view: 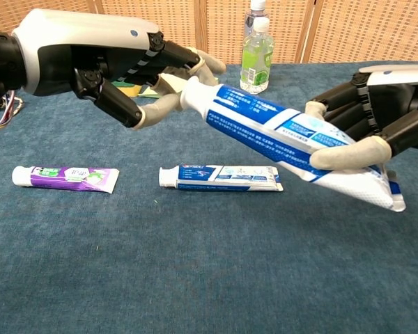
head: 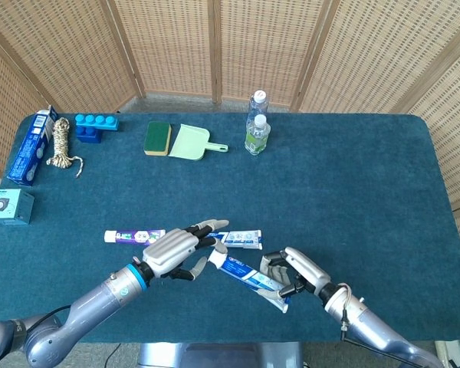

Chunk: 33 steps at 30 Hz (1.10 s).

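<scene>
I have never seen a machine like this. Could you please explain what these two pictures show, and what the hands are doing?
These are two robot arms with human-like hands at a table. One picture looks down from the robot's head, the other forward from its chest. The right hand holds a blue toothpaste tube in the air; the left hand touches its cap end. Two more toothpaste tubes, a purple one and a blue-and-white one, lie on the blue cloth. At the far edge are two bottles, a sponge, a dustpan, a rope and boxes.

Blue toothpaste tube held aloft between two robot hands

The right robot hand (view: 366,132) grips the blue toothpaste tube (view: 292,142) near its crimped end; the left robot hand (view: 150,73) touches its cap. A purple tube (view: 65,177) and another blue tube (view: 220,177) lie on the surface (view: 195,278).
</scene>
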Available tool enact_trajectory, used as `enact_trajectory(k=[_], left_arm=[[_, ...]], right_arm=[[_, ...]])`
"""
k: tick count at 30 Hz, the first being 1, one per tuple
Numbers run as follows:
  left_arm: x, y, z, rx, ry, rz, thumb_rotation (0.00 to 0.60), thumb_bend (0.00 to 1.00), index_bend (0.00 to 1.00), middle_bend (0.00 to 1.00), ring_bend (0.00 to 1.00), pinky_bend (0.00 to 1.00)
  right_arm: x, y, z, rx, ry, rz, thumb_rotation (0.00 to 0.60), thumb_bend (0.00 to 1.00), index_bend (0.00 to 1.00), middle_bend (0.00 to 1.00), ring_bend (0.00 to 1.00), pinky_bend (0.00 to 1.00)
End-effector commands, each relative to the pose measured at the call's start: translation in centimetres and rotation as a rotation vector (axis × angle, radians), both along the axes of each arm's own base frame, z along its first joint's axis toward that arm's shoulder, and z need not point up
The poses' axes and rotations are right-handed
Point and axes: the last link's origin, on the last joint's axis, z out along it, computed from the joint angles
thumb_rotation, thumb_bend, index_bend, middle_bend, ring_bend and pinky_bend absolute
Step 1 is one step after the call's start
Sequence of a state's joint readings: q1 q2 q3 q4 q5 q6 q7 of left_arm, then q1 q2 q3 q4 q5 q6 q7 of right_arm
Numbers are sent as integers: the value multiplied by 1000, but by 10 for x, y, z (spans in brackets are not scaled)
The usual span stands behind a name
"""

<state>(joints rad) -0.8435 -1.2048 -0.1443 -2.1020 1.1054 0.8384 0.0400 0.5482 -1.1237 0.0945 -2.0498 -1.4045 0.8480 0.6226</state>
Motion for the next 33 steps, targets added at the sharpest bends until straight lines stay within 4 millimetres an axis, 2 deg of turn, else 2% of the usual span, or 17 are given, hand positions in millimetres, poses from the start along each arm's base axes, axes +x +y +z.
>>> enact_trajectory(k=[1,5,17,24,27,33], left_arm=[[1,0,2,9,-7,-3,600,649,306,51,37,193],[0,0,2,9,-8,5,600,679,309,53,37,193],[0,3,3,13,-17,14,600,666,308,51,37,194],[-2,0,8,15,-20,10,600,662,296,50,37,194],[-2,-2,9,11,-25,11,600,634,264,45,36,193],[-5,-6,10,0,-8,2,600,541,120,6,3,178]], right_arm=[[-1,-1,0,4,-1,-6,600,455,947,723,712,752],[-2,0,-1,9,-1,-2,600,456,947,723,714,754],[1,6,0,25,4,26,600,459,948,723,714,753],[-1,4,0,24,11,14,600,459,948,723,715,754],[-2,1,0,17,16,5,600,459,948,724,715,754],[-4,-3,-2,11,25,-15,600,462,948,723,715,754]])
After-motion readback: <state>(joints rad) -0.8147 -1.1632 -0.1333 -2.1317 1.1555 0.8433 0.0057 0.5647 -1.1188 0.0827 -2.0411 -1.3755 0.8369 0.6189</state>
